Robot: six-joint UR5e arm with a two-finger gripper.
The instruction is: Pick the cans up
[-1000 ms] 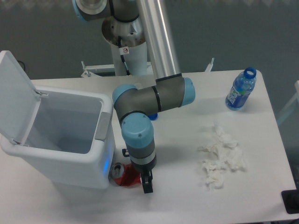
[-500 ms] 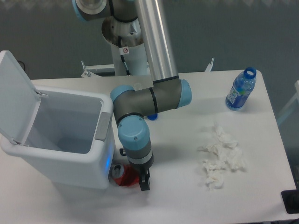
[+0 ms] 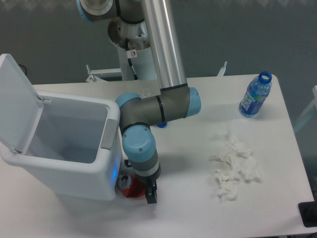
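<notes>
Red crushed aluminium can (image 3: 130,185) on table beside white open-lid bin (image 3: 69,148), under black two-finger gripper (image 3: 146,194). Jaw state: open. Step: grasp approach; next likely closure, then lift.

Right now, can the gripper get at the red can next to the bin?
Probably yes. The gripper is already down at the red can, which lies tight against the white bin; that wall may crowd one finger.

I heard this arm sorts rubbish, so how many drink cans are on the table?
1. A crushed red can lies beside the white bin, partly hidden under the gripper. The arm could hide others.
</notes>
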